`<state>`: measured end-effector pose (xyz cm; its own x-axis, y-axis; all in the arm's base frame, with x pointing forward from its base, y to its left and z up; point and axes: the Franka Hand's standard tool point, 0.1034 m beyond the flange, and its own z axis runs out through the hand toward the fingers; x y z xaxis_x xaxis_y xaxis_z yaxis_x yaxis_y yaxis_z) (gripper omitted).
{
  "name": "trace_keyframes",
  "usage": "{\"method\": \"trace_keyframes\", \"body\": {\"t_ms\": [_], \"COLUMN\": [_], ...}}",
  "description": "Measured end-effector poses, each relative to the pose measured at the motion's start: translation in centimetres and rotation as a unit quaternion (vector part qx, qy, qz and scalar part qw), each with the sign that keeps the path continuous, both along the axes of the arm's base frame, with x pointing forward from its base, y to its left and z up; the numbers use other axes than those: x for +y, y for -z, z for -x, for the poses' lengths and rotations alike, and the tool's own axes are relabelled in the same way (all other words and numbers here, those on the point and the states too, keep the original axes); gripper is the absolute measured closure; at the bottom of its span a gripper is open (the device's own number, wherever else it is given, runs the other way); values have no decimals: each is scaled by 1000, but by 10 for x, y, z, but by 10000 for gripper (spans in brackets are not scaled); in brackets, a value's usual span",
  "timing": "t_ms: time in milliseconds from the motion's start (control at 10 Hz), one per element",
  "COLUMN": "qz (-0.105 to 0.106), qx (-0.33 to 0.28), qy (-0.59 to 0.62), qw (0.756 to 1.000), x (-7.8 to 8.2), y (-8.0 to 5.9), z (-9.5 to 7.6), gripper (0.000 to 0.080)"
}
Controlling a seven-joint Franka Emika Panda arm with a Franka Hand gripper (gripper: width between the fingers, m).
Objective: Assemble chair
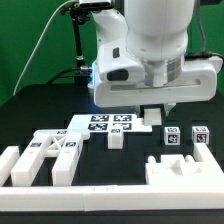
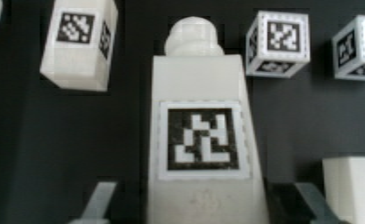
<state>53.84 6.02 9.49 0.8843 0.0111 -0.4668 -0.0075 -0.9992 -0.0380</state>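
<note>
A long white chair piece (image 2: 200,90) with a rounded peg tip and a square tag runs out from between my fingers in the wrist view. My gripper (image 2: 204,192) is shut on its near end, one grey finger (image 2: 101,200) on each side. In the exterior view the gripper (image 1: 152,118) hangs low over the black table, just to the right of the flat tagged panel (image 1: 105,124), and the held piece shows just below it. I cannot tell whether the piece is off the table. Beyond its tip lie a tagged block (image 2: 81,40) and two tagged cubes (image 2: 278,44).
A small white block (image 1: 115,140) sits in front of the panel. Notched tagged pieces (image 1: 50,150) lie at the exterior view's left. Two tagged blocks (image 1: 172,135) (image 1: 200,136) stand at its right, behind a low white rail (image 1: 186,172).
</note>
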Motion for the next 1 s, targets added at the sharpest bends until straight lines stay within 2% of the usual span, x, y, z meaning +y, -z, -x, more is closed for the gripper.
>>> {"method": "trace_keyframes", "body": {"t_ms": [100, 200, 300, 400, 600, 800, 900, 1000], "qz": [-5, -19, -31, -46, -39, -35, -36, -38], "qx": [-20, -49, -95, -138, -197, -274, -289, -342], "qy": [-5, -9, -28, -62, -50, -47, -47, -46], "qw": [1000, 999, 995, 987, 978, 960, 956, 938], "x": [17, 31, 33, 26, 25, 24, 26, 32], "y": [-15, -36, -55, -57, -53, -53, -53, -59], "z": [-13, -39, -67, -81, -79, -92, -102, -123], "gripper": [514, 514, 514, 514, 514, 514, 514, 514]}}
